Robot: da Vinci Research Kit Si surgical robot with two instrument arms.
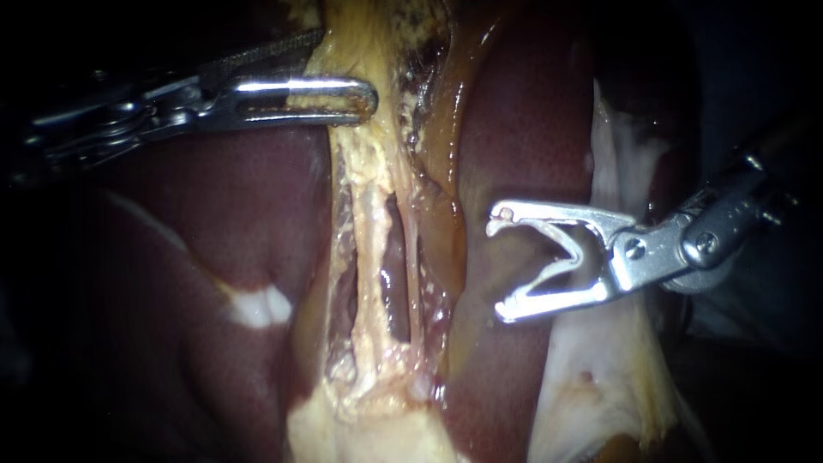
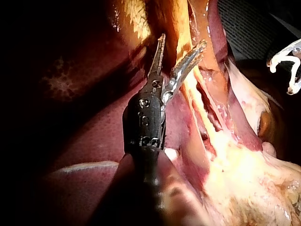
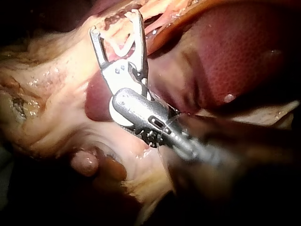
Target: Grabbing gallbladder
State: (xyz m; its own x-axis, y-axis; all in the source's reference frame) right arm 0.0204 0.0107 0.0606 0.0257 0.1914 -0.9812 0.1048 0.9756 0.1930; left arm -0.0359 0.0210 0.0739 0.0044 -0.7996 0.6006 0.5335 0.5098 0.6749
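Observation:
A yellow, ragged band of gallbladder tissue (image 1: 364, 171) runs down the middle between dark red liver lobes (image 1: 531, 129). Two thin pale tubes (image 1: 370, 249) stretch along its lower part. My left instrument (image 1: 347, 64) reaches the band's upper end with its jaws open. The shiny slotted jaw lies across the front of the band and the serrated jaw stands off at its edge. The left wrist view shows the yellow strip (image 2: 181, 44) passing between those parted jaws (image 2: 184, 39). My right instrument (image 1: 495, 270) hangs wide open over the liver beside the band, holding an open white clip.
An amber, glistening strip (image 1: 450, 197) borders the band on the right. White fatty sheets (image 1: 617, 369) lie under my right instrument's shaft. A small white patch (image 1: 257, 306) marks the left lobe. Lumpy yellow fat (image 2: 244, 188) fills the band's lower end.

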